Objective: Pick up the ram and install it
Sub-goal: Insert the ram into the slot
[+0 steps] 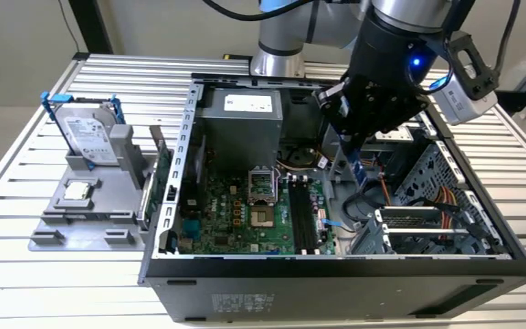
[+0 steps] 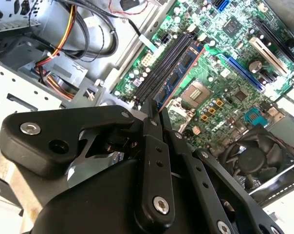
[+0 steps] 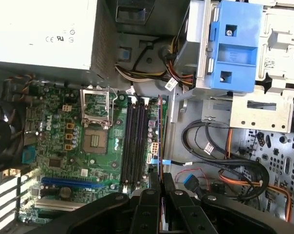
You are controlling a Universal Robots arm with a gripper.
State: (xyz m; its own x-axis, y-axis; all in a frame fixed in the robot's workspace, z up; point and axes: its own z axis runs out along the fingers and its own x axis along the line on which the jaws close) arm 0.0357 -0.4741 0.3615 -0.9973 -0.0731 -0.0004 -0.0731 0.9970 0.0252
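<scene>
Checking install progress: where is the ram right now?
The ram hangs clamped in the gripper inside the computer case, toward the exterior view's right, near the motherboard's memory slots.

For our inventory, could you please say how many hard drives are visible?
1. The silver hard drive in a blue frame stands upright in the grey plastic holder at the exterior view's left, outside the black computer case. More may be hidden inside.
</scene>
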